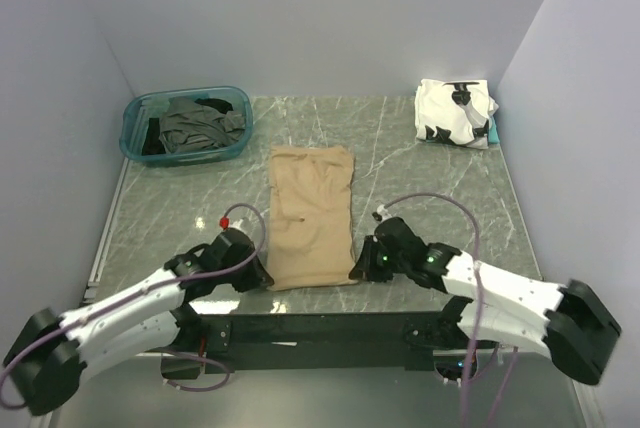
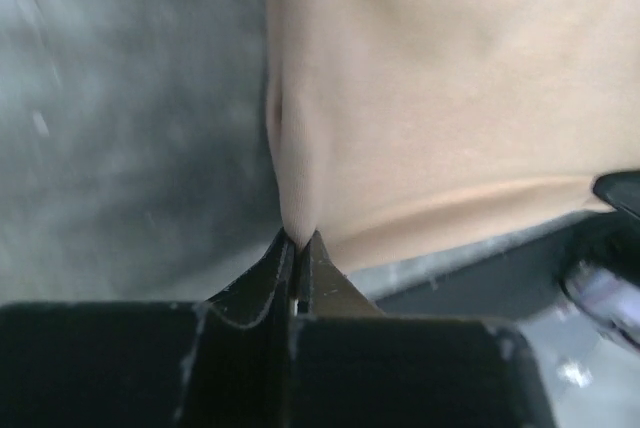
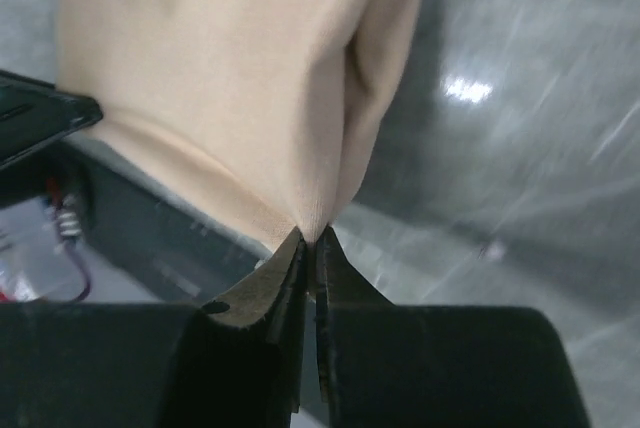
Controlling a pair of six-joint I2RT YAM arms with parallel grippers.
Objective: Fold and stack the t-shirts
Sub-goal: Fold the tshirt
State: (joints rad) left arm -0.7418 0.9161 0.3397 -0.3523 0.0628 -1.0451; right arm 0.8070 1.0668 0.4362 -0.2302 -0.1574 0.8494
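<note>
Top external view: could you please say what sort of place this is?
Probably a robot lab test cell for folding laundry: plain pale walls box in a green marbled tabletop, two robot arms sit at its near edge, and a teal plastic bin holds dark shirts.

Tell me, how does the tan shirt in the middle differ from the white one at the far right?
The tan t-shirt is plain; the white t-shirt carries black patches. The tan one lies as a long flat strip; the white one is a compact folded bundle. The left gripper and right gripper each pinch a near corner of the tan one; nothing touches the white one. Both rest on the table.
</note>
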